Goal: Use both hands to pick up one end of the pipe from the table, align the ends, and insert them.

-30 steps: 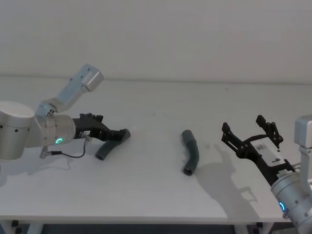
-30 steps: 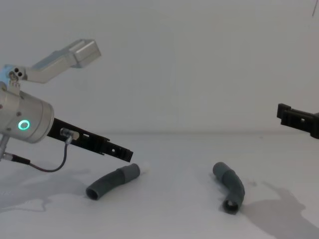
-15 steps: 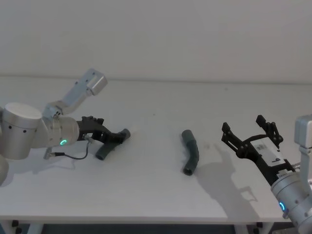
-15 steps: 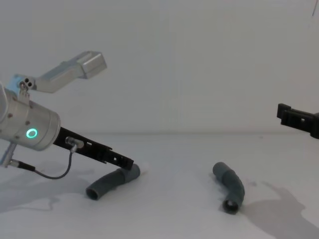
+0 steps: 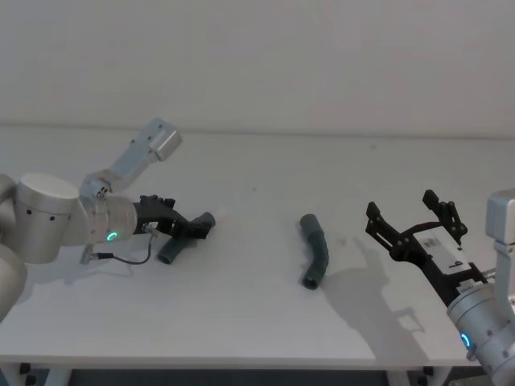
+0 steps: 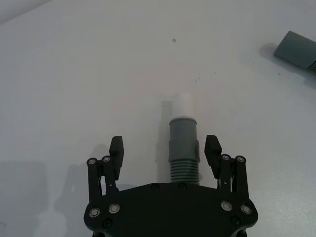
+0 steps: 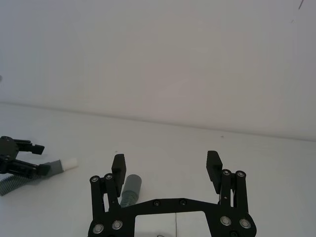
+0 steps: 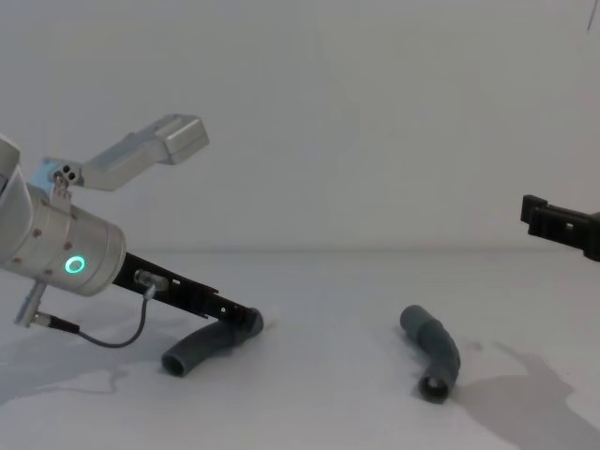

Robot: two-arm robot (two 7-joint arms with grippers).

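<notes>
1. Tabletop [image 5: 265, 169], plain white-grey, carries the elbow piece [image 5: 315, 251] right of centre and the curved piece [image 5: 170, 252] on the robot's left
2. Silver left arm [image 5: 48, 229], with a glowing green ring [image 5: 112, 236], reaches low over the left side of the tabletop toward the middle
3. Black right hand [image 5: 402, 206] hangs above the tabletop's right side, its fingers spread wide with nothing between them, well apart from the elbow piece
4. Black left hand [image 5: 193, 227] is down at the curved piece with its fingers apart, one on each side of the ribbed stretch just behind the collar; the left wrist view shows a gap on both sides
5. Dark grey elbow piece lies flat between the two hands, one open mouth turned toward the robot
6. Dark grey curved piece lies on the tabletop, its far end under the left hand
7. Narrow white tip [image 6: 181, 104] of the curved piece pokes out beyond the left hand's fingertips, well apart from the elbow piece
</notes>
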